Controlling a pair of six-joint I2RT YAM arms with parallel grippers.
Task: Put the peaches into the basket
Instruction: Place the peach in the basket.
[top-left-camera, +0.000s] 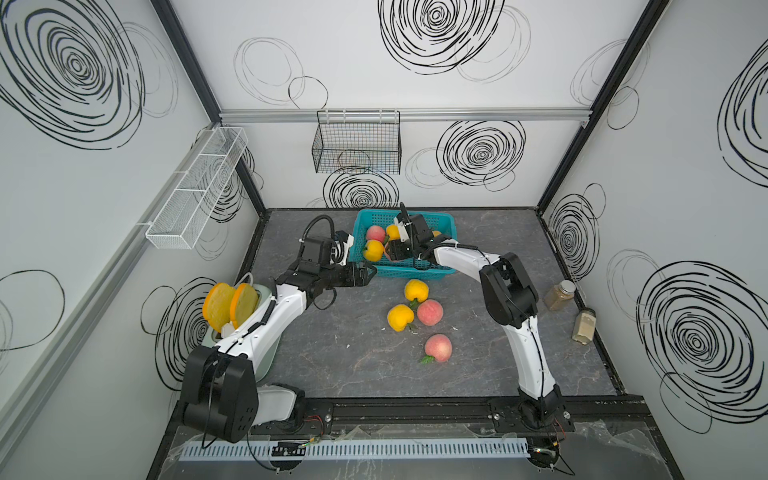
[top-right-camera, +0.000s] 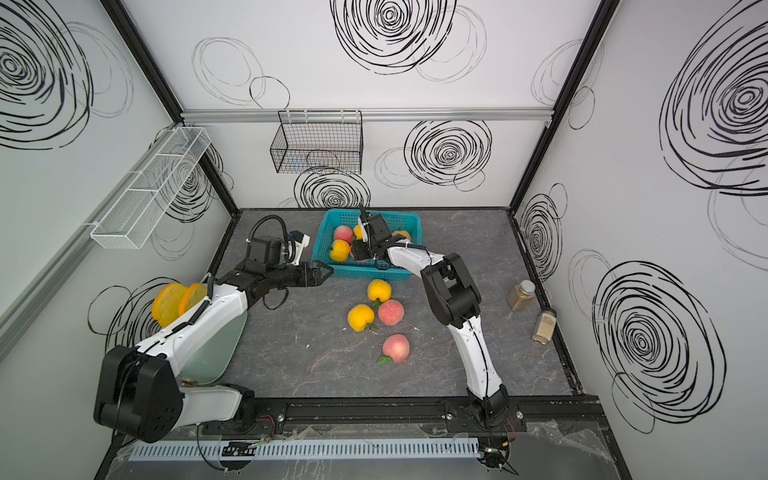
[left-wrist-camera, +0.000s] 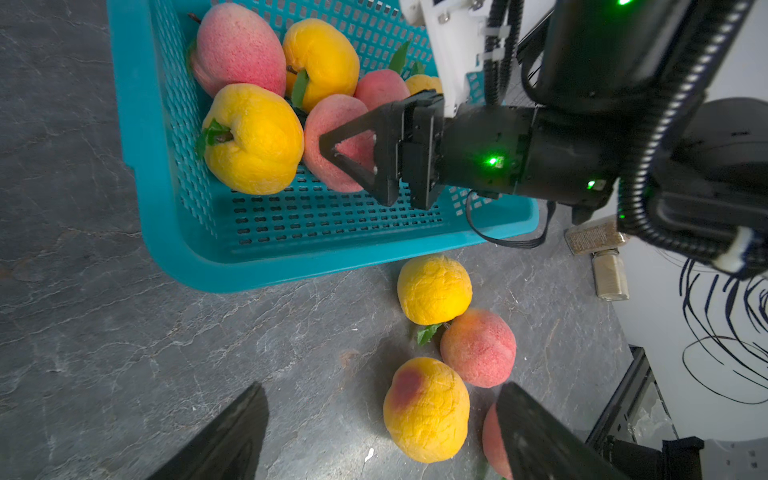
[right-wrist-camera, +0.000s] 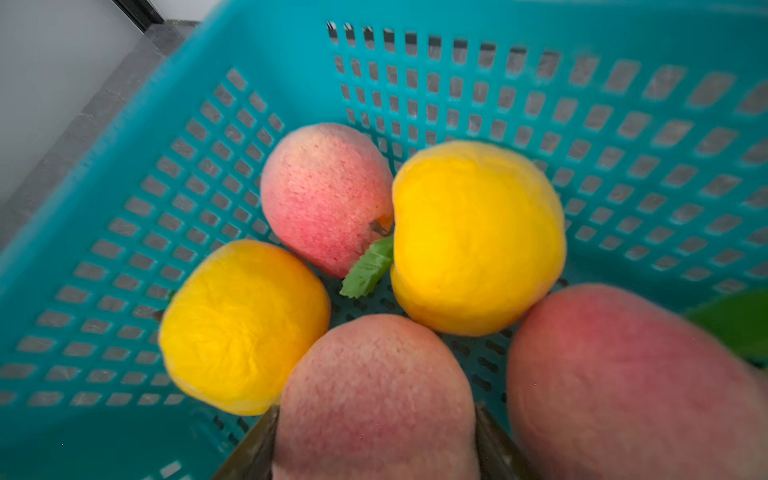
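Note:
The teal basket (top-left-camera: 415, 272) (top-right-camera: 332, 216) stands at the back of the table and holds several peaches, pink (top-left-camera: 375, 233) and yellow (top-left-camera: 373, 249). My right gripper (top-left-camera: 392, 251) (right-wrist-camera: 374, 415) is down inside it, shut on a pink peach (right-wrist-camera: 374, 386) (left-wrist-camera: 336, 124) that rests among the others. On the table in front of the basket lie several more peaches: yellow (top-left-camera: 416, 290), pink (top-left-camera: 429, 311), yellow (top-left-camera: 400, 317) and pink (top-left-camera: 438, 347). At the basket's front left corner my left gripper (top-left-camera: 370, 272) (left-wrist-camera: 381, 399) hovers open and holds nothing.
Two spice jars (top-left-camera: 559, 295) (top-left-camera: 583, 325) stand near the right wall. Yellow bread slices (top-left-camera: 230, 305) sit in a pale green holder under my left arm. A black wire basket (top-left-camera: 357, 143) hangs on the back wall and a white mesh rack (top-left-camera: 195, 187) on the left wall.

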